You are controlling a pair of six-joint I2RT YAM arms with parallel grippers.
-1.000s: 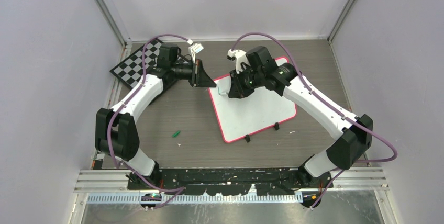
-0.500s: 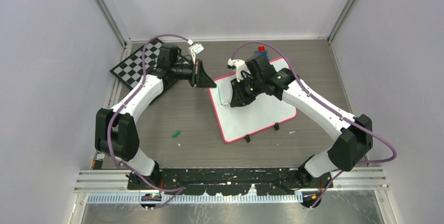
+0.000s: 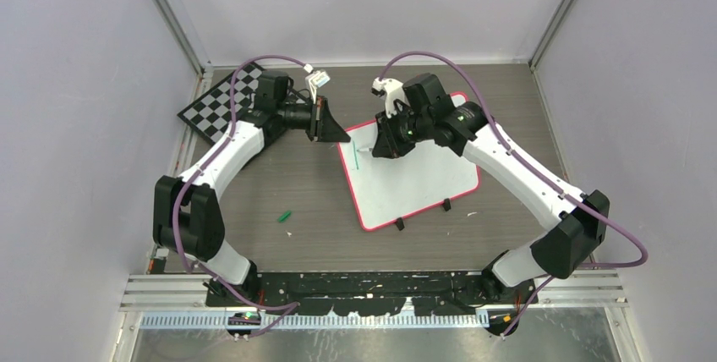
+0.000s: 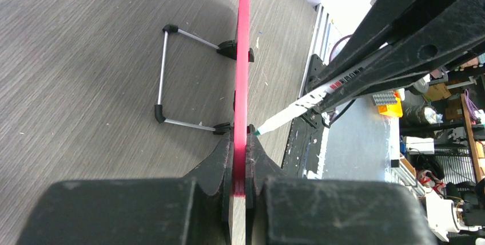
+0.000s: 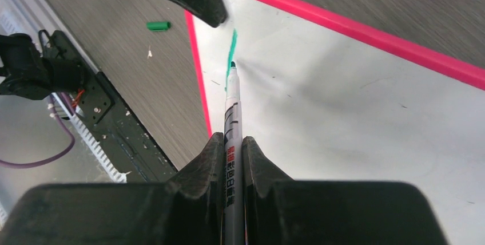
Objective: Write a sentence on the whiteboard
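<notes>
Green ink marks the board. Of the sentence, only one short green marker stroke [image 5: 232, 42] shows, just beyond the tip of the white-barrelled marker pen [image 5: 233, 105]. The right claw [image 5: 233, 142] is clenched on the pen's printed barrel, which runs out ahead between its two black fingers. The pen's green tip is just off the board, beside the stroke.

The large glossy white whiteboard with a thin red-pink rim [image 5: 354, 113] spreads ahead and to the right of this claw, and its rim passes close on the left of the pen tip. From above, the whiteboard [image 3: 418, 180] is held up at a tilt above the grey wood-grain worktop [image 3: 279, 184] beneath the right claw [image 3: 376, 149]. Two small black feet [image 3: 399, 223] sit on its near edge.

The left claw [image 4: 240, 149] is clamped tight on the whiteboard's rim [image 4: 245, 56], which runs straight ahead from between its fingers, seen edge-on. Left of that rim, ahead of the claw, a thin wire stand with black ends [image 4: 163, 73] rests on the worktop. To the right, the pen [image 4: 297, 106] slants in towards the board's face.

A small green pen cap [image 3: 286, 216] lies well apart from both claws, nearer the arm bases. A black-and-white chequered board [image 3: 216, 104] sits behind the left claw [image 3: 336, 134], beside its arm.
</notes>
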